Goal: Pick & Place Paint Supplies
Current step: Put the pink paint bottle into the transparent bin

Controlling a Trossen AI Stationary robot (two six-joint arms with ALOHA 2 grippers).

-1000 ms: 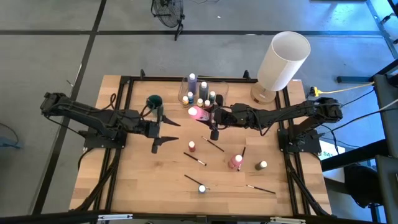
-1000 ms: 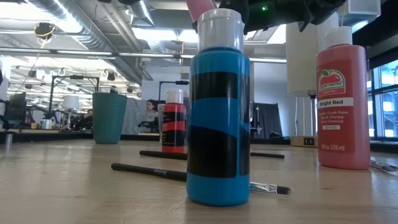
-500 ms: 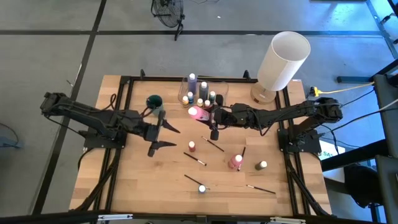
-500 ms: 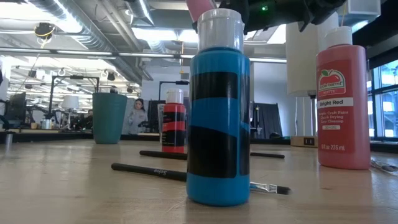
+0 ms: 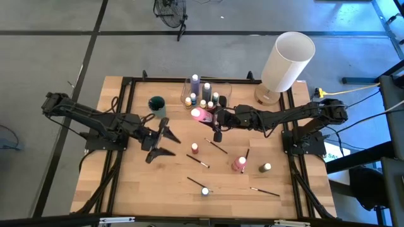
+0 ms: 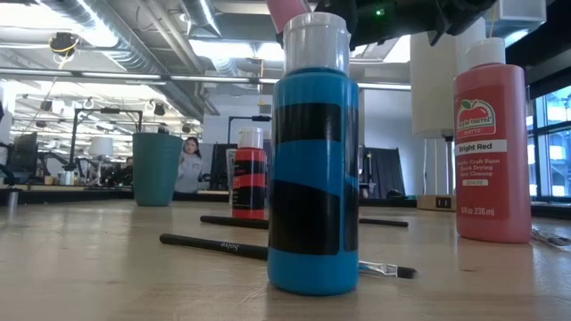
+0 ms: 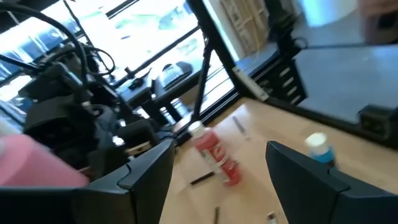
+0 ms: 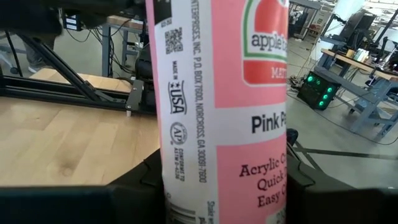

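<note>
The right end effector point(image 5: 203, 115) is clamped on a pink paint bottle point(image 5: 196, 114), holding it just beside the clear container point(image 5: 203, 92) at the far middle of the tabletop point(image 5: 126, 183). In the right wrist view the bottle point(image 8: 224, 106) fills the frame between the dark fingers point(image 8: 134, 196), its label reading upright, so its long axis runs across the fingers (whether the cap points up or sideways cannot be told from above).

The left end effector point(image 5: 163, 142) hangs over the left-centre of the tabletop with its two fingers point(image 7: 146, 171) spread wide and nothing between them. Ahead of it in the left wrist view stands a red bottle point(image 7: 214, 152) with a pale cap, apart from the fingers, and a blue bottle point(image 7: 318, 148) off to the right.

On the near half of the tabletop, well apart from both end effectors, stand a small red bottle point(image 5: 195, 148), a larger reddish bottle point(image 5: 239, 164), a green one point(image 5: 266, 168) and the blue one point(image 5: 205, 191), all upright. Thin dark brushes point(image 5: 198, 161) lie flat among them at differing angles. A teal cup point(image 5: 156, 103) stands near the left end effector.
</note>
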